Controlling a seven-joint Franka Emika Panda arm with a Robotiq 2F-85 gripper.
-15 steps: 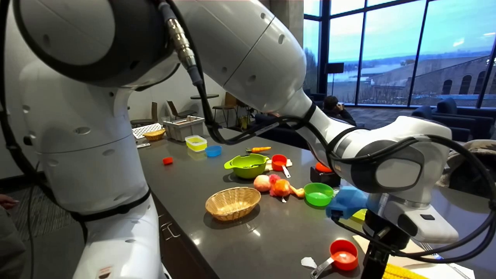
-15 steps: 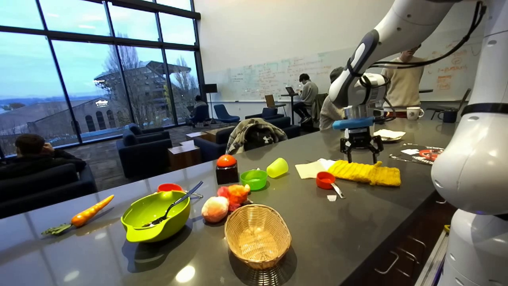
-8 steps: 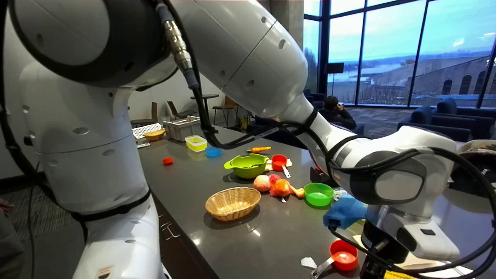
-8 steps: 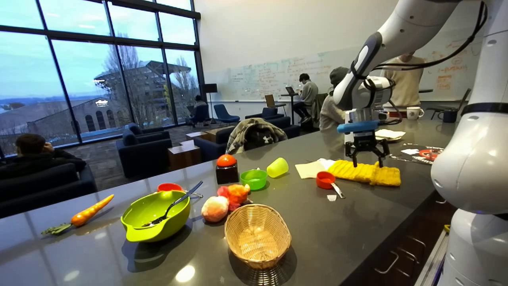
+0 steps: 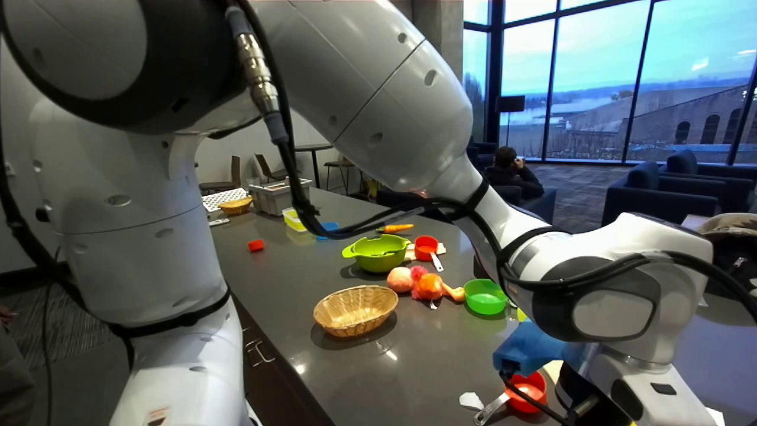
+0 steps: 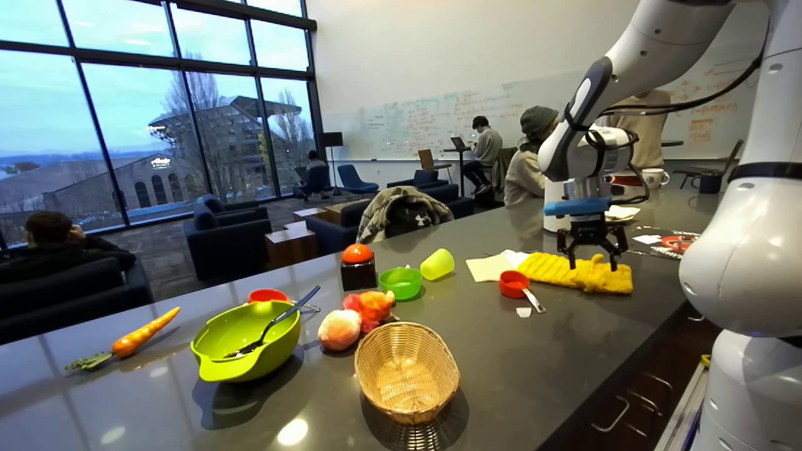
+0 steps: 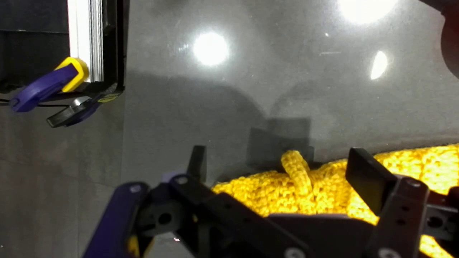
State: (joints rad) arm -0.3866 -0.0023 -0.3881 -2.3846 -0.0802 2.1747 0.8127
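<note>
Jaws stand fully apart, with nothing gripped between them. In an exterior view the gripper (image 6: 593,265) points down over a yellow knitted piece (image 6: 561,275); whether the fingertips touch it cannot be determined.

The knitted piece lies flat on the dark counter (image 6: 551,369) and is longer than wide. In an exterior view its long axis runs roughly left to right, dipping slightly rightward: the right end is directed to the counter edge on the arm's side, the left end lies near a cream sheet (image 6: 485,269). In the wrist view the visible long side climbs gently from left to right, and a short knitted tab (image 7: 296,172) projects from it toward the top of that view.

A red measuring cup (image 6: 514,285) stands mouth up just beside the knitted piece, its metal handle (image 6: 534,302) directed to the lower right in an exterior view. A small green bowl (image 6: 402,288) stands upright, with a pale lime cup (image 6: 437,264) lying on its side next to it. A larger green bowl (image 6: 272,359) holds a dark utensil (image 6: 279,317); its handle leans out over the rim, and the type cannot be established. A wicker basket (image 6: 407,341) sits mouth up, its woven bottom visible. At the counter's far end, in an exterior view, a grey bin (image 5: 269,201) contains articles too small to identify.
</note>
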